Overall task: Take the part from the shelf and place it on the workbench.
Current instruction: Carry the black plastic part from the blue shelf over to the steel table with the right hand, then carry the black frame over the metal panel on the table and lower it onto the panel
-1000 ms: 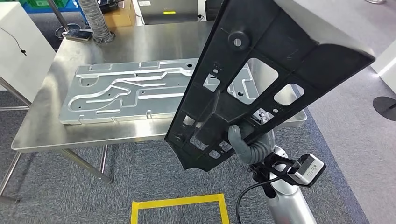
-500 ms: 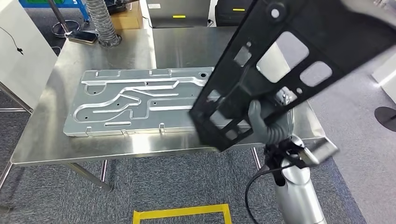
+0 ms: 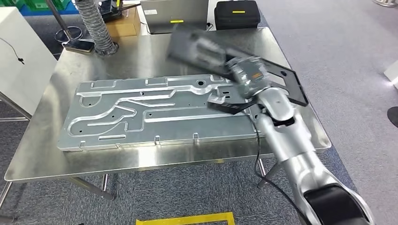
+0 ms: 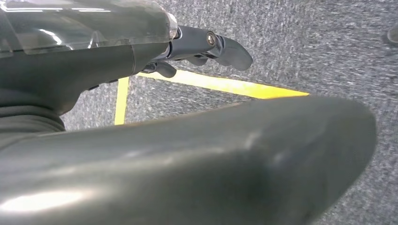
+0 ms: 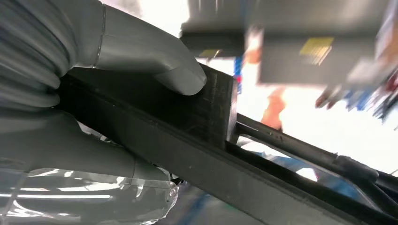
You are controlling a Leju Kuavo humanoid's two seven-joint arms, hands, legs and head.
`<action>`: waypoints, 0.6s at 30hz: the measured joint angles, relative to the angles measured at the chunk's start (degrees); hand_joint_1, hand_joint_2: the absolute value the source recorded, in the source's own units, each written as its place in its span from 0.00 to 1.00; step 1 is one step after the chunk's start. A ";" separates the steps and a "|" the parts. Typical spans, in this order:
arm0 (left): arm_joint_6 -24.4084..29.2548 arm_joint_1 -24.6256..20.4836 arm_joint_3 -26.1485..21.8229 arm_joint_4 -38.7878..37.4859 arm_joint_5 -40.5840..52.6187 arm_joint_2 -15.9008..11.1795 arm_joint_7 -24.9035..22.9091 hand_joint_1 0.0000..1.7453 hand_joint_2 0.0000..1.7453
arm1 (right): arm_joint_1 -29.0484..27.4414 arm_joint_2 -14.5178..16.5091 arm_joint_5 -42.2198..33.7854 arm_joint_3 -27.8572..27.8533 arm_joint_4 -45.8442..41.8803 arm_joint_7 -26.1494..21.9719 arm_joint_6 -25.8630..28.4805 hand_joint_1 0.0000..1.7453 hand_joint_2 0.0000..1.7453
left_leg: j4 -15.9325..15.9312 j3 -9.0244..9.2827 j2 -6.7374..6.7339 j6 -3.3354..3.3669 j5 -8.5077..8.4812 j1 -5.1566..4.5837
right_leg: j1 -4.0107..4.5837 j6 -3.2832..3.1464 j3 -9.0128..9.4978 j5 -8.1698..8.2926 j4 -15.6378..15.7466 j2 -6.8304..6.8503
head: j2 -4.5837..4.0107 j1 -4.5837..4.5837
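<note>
Presently, item: black plastic panel (image 3: 281, 77), blurred, apparently lying low over the right end of the aluminium plate (image 3: 155, 110). Right hand (image 5: 94, 93) is clamping its edge, thumb on top. Left hand (image 4: 206, 44) is hanging loosely curled, holding nothing. Advice: lowering flat, releasing only once fully supported.

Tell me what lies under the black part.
Under the black part: the right end of the metal plate on the workbench. The right hand grips the part; contact with the plate is hidden.
</note>
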State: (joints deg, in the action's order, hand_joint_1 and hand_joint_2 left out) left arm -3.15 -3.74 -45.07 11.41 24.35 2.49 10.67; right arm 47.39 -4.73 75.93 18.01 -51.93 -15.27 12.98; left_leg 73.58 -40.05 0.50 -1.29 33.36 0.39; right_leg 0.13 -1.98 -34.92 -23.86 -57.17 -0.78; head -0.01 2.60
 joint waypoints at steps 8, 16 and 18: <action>0.04 -0.01 0.02 0.00 1.59 -0.10 -0.49 0.00 0.00 | 4.93 6.83 5.64 13.36 19.37 -6.93 -2.21 1.00 1.00 | -15.19 3.11 -0.19 1.07 -10.48 0.25 | 0.18 1.73 1.02 -2.40 -0.92 0.38 | 0.00 0.01; 0.09 -0.16 -0.01 0.00 1.83 -0.09 0.03 0.00 0.00 | 4.89 10.98 4.37 17.75 27.14 -9.43 -1.75 1.00 1.00 | -15.35 4.05 -0.08 2.32 -9.73 0.51 | -0.40 3.18 -7.51 -8.16 -17.00 0.50 | 0.01 0.00; 0.08 -0.09 -0.01 0.00 2.03 -0.07 0.26 0.00 0.00 | 5.01 11.12 3.76 18.11 27.99 -9.43 -0.90 1.00 1.00 | -15.31 4.61 0.01 2.19 -9.37 0.42 | -0.24 2.54 -4.66 -3.73 -10.21 0.50 | 0.00 0.00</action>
State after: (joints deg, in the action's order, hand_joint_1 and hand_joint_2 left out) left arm -3.07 -3.83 -45.08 11.41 26.38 2.42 10.93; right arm 52.40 6.39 79.69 36.12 -23.94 -24.70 12.08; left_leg 58.27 -35.44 0.51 0.90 23.99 0.81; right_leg -0.11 0.55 -39.58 -27.59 -67.38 -0.28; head 0.00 2.60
